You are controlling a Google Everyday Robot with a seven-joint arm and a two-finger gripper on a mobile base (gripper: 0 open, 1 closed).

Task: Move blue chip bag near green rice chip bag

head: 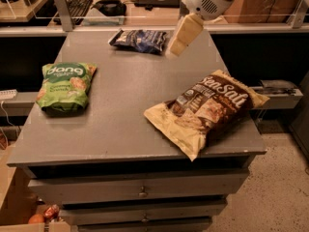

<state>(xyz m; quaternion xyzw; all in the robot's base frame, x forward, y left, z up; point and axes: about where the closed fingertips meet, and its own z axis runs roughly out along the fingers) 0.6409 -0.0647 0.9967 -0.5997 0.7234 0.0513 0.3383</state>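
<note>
The blue chip bag lies flat at the far edge of the grey table, near its middle. The green rice chip bag, with white "dang" lettering, lies at the table's left side. My gripper hangs from the white arm at the top right, its cream-coloured fingers pointing down and left, just right of the blue bag and well above the table. It holds nothing that I can see.
A large brown-and-cream "SeaSalt" bag lies on the table's right front part, overhanging the edge. Drawers sit below the tabletop. A desk with a keyboard and other gear stands behind the table.
</note>
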